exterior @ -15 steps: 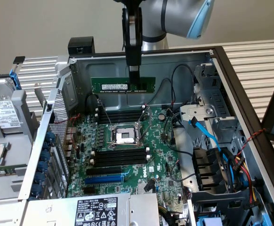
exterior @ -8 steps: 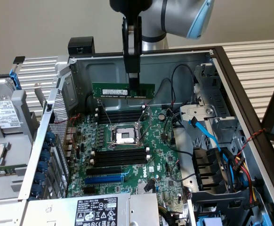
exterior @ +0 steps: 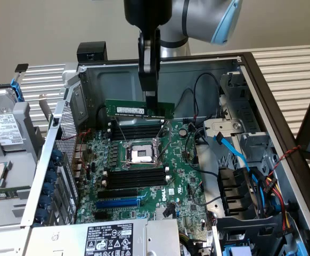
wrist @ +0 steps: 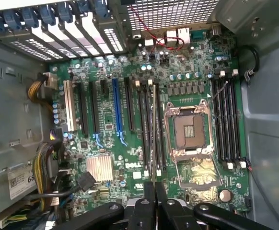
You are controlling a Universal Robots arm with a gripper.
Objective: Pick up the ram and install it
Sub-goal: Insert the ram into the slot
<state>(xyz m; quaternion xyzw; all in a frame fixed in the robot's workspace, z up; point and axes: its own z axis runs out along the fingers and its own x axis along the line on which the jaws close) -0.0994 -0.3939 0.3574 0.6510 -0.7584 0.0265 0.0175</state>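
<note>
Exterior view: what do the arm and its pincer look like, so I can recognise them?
The arm is a silver-grey tube with a light-blue joint cap. A black wrist block carries the pincer: slim black straight fingers. The wrist view shows black linkage bars with round pivot bolts.

Light is even and diffuse, no hard shadows. In the exterior view the gripper [exterior: 151, 97] reads almost black against the pale wall behind it. The ram [exterior: 139, 109] in its grip is evenly lit. The case wall [exterior: 112, 80] just behind the gripper sits in soft shade. In the wrist view there is glare on the heatsink [wrist: 99, 168] near the gripper, and the vent grille [wrist: 168, 12] farthest from it is washed out white.
</note>
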